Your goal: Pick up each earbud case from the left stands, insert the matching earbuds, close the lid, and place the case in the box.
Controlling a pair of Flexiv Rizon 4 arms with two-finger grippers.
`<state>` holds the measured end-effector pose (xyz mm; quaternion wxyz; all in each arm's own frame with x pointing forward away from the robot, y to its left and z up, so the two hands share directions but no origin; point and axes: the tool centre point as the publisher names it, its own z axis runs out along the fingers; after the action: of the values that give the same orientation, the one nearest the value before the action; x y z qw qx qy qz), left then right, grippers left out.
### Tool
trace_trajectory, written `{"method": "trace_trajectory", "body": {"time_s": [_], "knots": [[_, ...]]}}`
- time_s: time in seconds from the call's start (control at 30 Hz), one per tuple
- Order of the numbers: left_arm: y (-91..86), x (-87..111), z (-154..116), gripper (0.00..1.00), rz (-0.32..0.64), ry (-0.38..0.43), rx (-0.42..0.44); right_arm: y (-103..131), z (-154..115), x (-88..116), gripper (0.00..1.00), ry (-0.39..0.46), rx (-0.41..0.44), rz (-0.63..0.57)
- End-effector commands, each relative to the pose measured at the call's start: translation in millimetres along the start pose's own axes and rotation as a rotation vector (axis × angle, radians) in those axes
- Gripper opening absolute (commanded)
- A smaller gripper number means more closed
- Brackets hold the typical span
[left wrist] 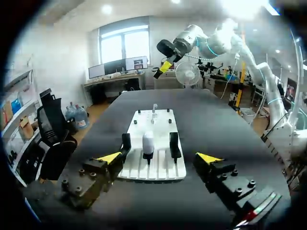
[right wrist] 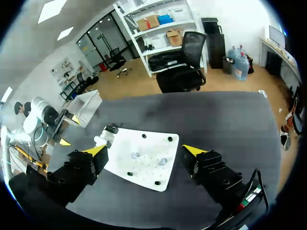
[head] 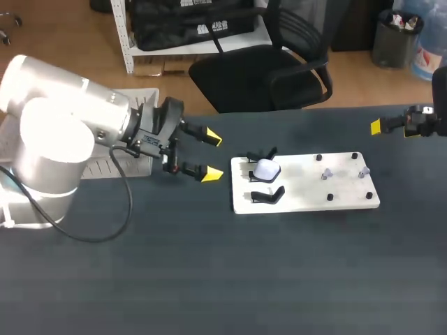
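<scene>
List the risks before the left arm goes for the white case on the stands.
The rounded white earbud case sits between two close black stands; the open left gripper may clip one and tip the case off. The flat white board may slide if pushed. The small pale earbuds look hard for the right gripper to pinch.

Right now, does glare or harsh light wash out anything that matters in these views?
Head view: glare blows out the left arm, but the earbud case on the white board reads fine. Left wrist view: room light flares beyond the table only. Right wrist view: even light, though the case barely stands out from the board.
</scene>
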<state>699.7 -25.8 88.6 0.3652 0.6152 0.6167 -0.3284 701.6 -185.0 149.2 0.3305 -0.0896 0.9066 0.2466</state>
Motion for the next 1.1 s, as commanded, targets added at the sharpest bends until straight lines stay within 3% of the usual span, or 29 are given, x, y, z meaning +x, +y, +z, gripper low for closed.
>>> {"method": "trace_trajectory", "body": {"time_s": [0.03,0.47,0.93,1.1], "knots": [[9.3,2.2,20.1,1.00,-0.015,0.012,0.004,0.1,-0.2,0.2,1.00,0.001,0.002,0.000],[16.3,11.1,60.3,1.00,-0.047,-0.007,0.030,0.1,-0.2,0.2,1.00,0.001,0.002,0.000],[21.5,8.3,79.7,0.95,-0.108,-0.055,0.004,0.1,-0.2,0.2,1.00,0.001,0.002,0.000],[19.4,10.5,86.4,0.96,-0.104,-0.040,0.008,0.1,-0.2,0.2,1.00,0.001,0.002,0.000]]}}
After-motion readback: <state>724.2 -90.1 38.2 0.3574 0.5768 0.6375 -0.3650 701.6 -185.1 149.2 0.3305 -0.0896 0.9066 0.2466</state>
